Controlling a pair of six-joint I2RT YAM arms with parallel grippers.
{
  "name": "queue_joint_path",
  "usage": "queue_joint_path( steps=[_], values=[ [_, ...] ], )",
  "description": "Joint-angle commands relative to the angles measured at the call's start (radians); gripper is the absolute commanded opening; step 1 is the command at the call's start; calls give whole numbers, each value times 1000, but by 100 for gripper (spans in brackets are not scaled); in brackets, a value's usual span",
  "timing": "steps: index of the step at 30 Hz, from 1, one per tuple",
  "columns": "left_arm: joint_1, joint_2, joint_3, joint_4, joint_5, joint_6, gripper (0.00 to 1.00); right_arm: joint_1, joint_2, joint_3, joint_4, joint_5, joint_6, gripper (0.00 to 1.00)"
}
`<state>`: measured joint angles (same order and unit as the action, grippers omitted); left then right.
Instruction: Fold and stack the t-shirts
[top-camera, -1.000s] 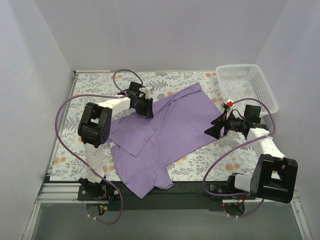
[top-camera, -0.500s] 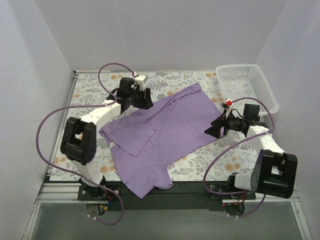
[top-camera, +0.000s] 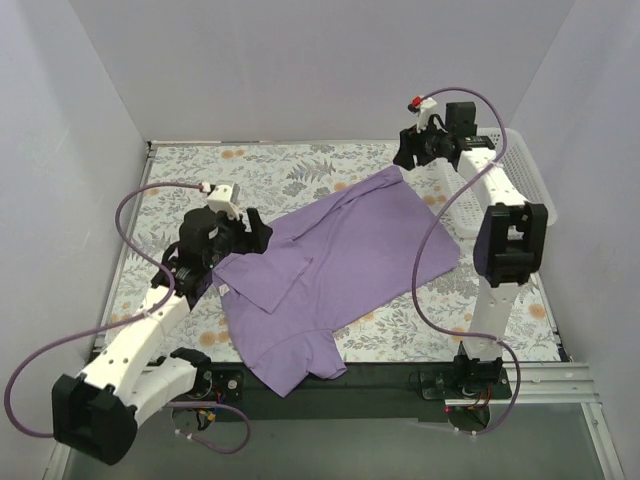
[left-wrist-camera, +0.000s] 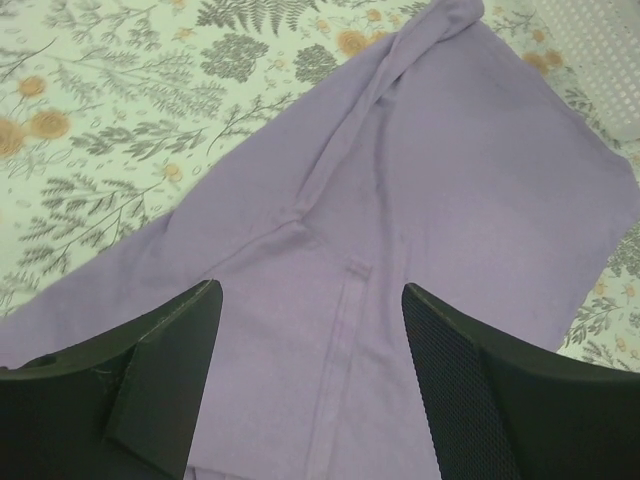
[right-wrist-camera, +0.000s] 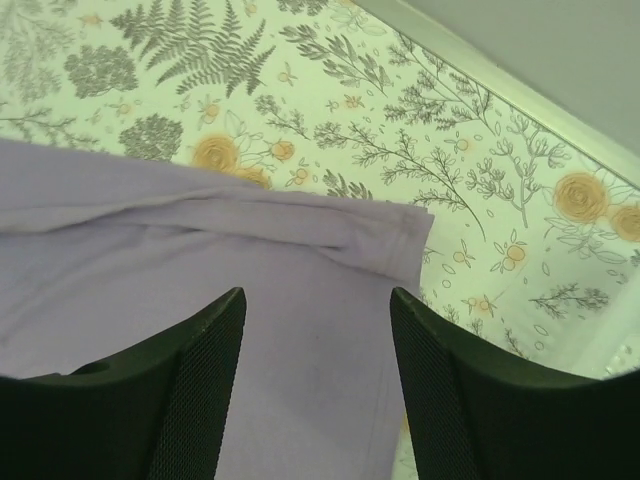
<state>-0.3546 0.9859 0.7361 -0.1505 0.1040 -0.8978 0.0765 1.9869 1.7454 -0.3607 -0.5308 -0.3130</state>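
One lavender t-shirt lies spread across the floral table, partly folded, with a sleeve at the near edge and a bunched corner at the far right. My left gripper hovers over the shirt's left edge. In the left wrist view this gripper is open, with only flat t-shirt cloth under the gap. My right gripper is above the shirt's far corner. Seen from its wrist, the right gripper stands open over the folded hem of the t-shirt, holding nothing.
A white mesh basket stands at the back right, partly behind the right arm; its corner shows in the left wrist view. Purple cables loop from both arms. White walls enclose the floral table on three sides.
The left gripper let go of the cloth, opened and drew back toward the near left. The right arm swung from the shirt's right side up to its far corner.
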Motion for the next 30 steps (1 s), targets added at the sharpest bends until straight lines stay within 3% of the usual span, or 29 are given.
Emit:
queue_joint_path(
  steps=[1,8,13,22,30],
  values=[
    [8,-125,-70,-105,-73,-12,72,2,194,228,-75,117,135,65],
    [8,-282,-144,-141,-128,-26,76,16,449,492,-81,206,170,63],
    [8,-248,-136,-142,-110,-16,77,19,492,513,-55,238,173,63],
    [8,-230,-133,-146,-105,-18,77,20,529,526,-26,143,195,61],
    [8,-217,-130,-147,-76,-23,77,20,553,545,-18,132,201,51]
  ],
)
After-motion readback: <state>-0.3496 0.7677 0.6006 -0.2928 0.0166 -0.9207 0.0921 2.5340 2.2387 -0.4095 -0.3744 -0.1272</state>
